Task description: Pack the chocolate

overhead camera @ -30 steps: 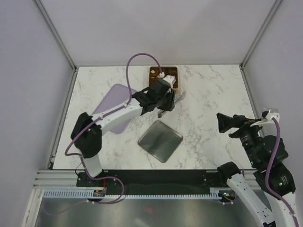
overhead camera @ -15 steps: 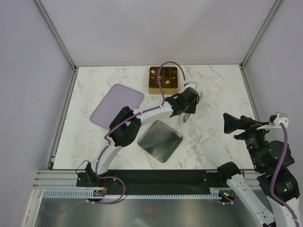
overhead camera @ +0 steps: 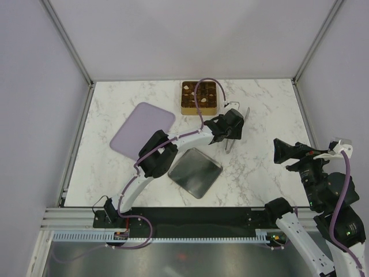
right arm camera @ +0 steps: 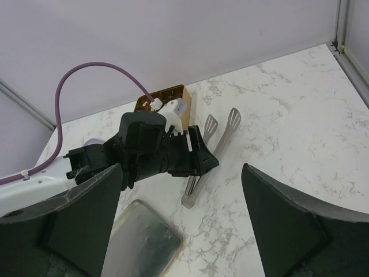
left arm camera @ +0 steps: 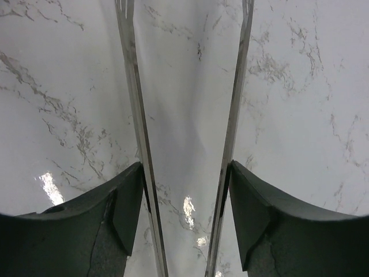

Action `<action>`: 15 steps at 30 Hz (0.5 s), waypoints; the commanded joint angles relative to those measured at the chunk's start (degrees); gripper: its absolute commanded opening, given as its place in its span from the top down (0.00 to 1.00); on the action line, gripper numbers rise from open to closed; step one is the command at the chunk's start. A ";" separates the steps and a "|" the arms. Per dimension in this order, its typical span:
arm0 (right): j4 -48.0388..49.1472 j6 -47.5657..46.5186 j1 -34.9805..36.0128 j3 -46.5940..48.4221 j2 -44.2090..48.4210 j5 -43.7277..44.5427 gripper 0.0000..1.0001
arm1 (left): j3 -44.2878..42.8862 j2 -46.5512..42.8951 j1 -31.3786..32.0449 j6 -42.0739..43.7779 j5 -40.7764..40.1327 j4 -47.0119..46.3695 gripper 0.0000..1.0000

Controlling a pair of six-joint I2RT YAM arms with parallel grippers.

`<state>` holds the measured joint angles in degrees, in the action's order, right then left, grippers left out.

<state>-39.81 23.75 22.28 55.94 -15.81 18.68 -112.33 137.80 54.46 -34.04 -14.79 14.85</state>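
Chocolate, dark brown pieces with a few pale ones, fills the grid of the gold tin at the back of the table. My left gripper is right of the tin and low over the marble, partly open with metal tongs between its fingers. In the left wrist view both spread tong arms press against my fingers, with only bare marble between them. The right wrist view shows the tongs with their hinge end down at the table. My right gripper hovers open and empty at the right.
A flat lilac board lies at the left. A grey metal lid rests in the middle near the front, just below the left forearm. The purple cable loops over the tin.
The left arm has swung from over the tin to its right, carrying the tongs lower. The tong arms have spread wider. The right arm drew back slightly to the right.
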 commanded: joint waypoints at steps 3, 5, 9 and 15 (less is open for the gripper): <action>0.17 -0.98 0.22 0.84 -0.36 1.89 0.08 | -1.58 -2.08 0.21 1.43 0.20 -1.50 0.29; 0.17 -1.07 0.22 0.92 -0.45 2.06 0.08 | -0.26 -3.41 0.21 1.96 0.37 -0.97 0.23; 0.18 -0.90 0.22 0.92 -1.15 2.15 0.08 | 2.64 -7.36 0.21 2.93 0.64 -0.09 0.19; 0.09 0.33 0.22 1.10 -1.24 1.98 0.08 | 6.77 -13.42 0.21 4.60 1.95 1.41 0.14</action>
<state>-39.97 23.77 22.28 55.94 -16.29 19.64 -106.39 131.87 54.46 -31.94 -13.19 17.45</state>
